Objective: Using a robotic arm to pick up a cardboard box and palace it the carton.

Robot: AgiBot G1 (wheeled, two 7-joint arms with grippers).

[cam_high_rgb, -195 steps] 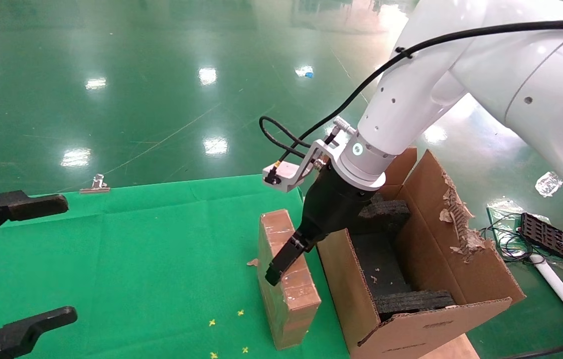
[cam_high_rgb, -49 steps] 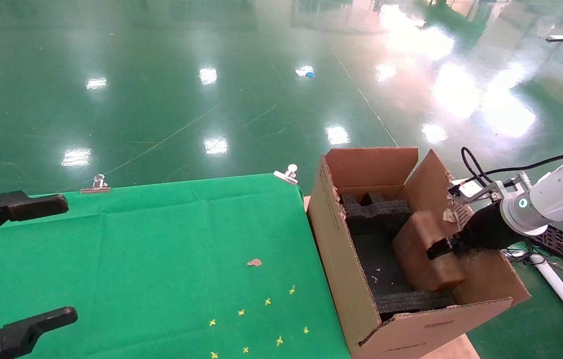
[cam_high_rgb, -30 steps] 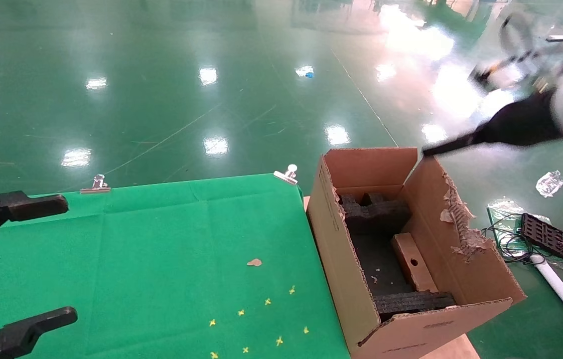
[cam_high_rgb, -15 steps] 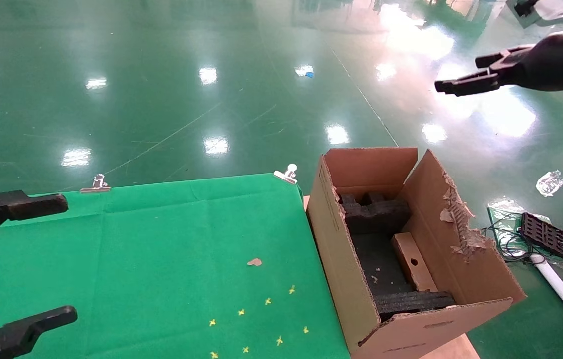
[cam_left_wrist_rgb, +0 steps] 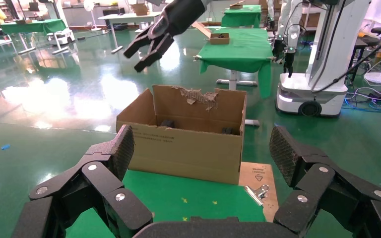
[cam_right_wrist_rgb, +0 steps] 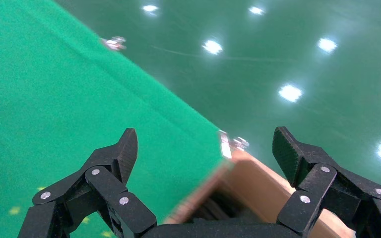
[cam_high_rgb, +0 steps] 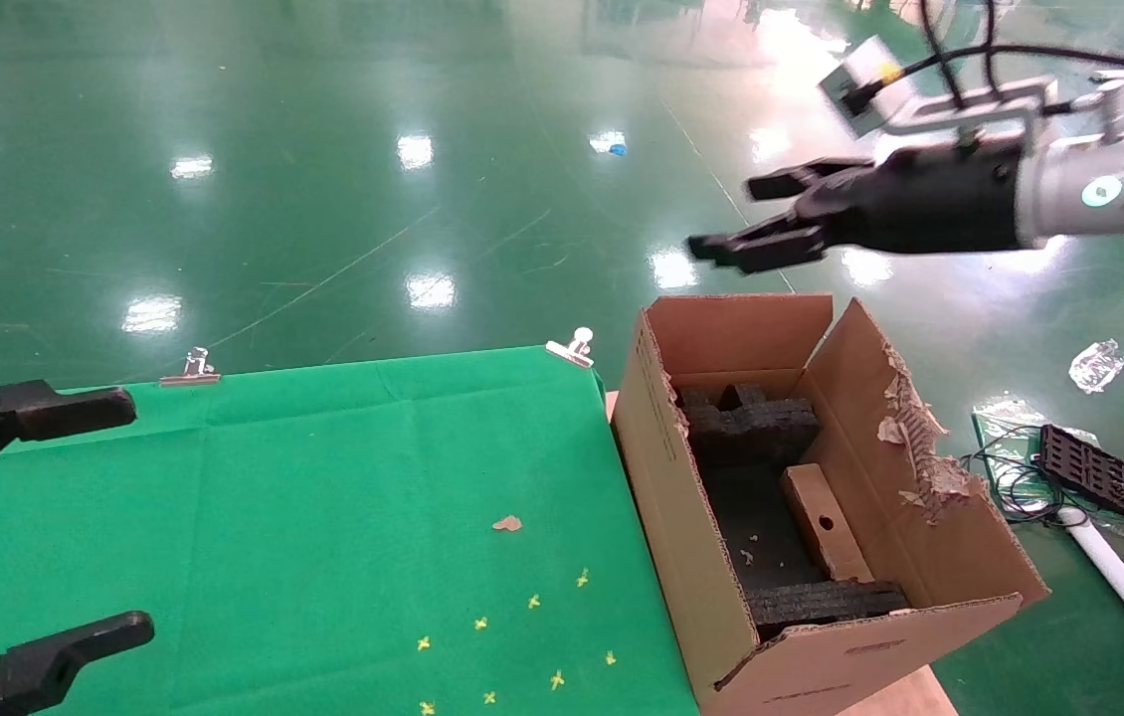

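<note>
The cardboard box (cam_high_rgb: 826, 522) lay inside the carton (cam_high_rgb: 711, 587), leaning along its right wall between the black foam blocks (cam_high_rgb: 749, 418), so the placing looked done; the right hand (cam_high_rgb: 736, 214) hung above the carton, spread open and empty; the left hand (cam_high_rgb: 35, 517) sat parked, open, over the green counter (cam_high_rgb: 323, 497); print on the carton's side was too small to read.

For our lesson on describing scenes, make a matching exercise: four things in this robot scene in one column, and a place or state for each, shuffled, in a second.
Things
1. small box
2. right claw
3. left claw
4. metal clip

Places or states
A. on the green cloth's far edge
B. open, above the carton
C. inside the carton, against foam
D. open, over the cloth's left side

Pairs: 1-C, 2-B, 3-D, 4-A
</note>
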